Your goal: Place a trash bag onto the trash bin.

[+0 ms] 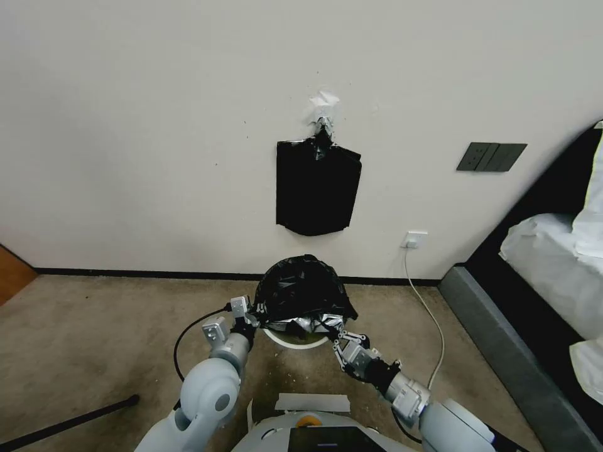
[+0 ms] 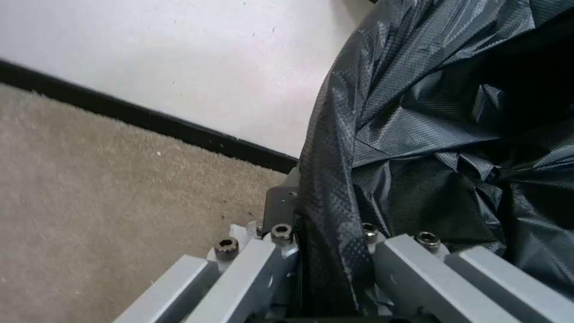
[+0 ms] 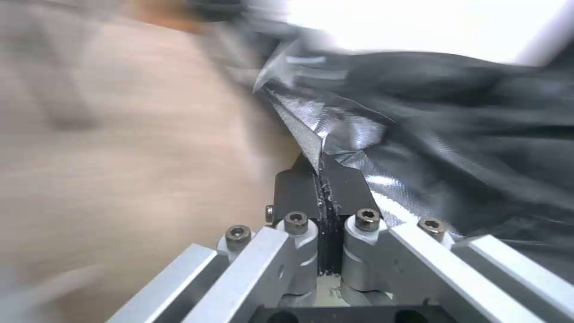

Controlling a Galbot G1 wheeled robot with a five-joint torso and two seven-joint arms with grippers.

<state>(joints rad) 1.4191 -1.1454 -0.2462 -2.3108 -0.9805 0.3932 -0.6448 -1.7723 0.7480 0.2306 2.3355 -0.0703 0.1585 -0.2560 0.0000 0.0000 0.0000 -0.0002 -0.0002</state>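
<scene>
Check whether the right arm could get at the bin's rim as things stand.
Probably not freely: the right gripper is shut on the trash bag, which drapes the trash bin. The left gripper pinches the opposite edge.

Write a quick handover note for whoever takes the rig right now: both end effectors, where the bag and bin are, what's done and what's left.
Left end effector: shut on the trash bag, at its left edge.
Right end effector: shut on the bag's right edge.
Bag: held spread between both arms, ballooned over the trash bin, which stands on the carpet near the wall.
Done: bag picked up, opened and brought over the bin.
Left: the bin's near rim shows bare, so the bag's edge is not yet over it there; seat it, then release.
</scene>
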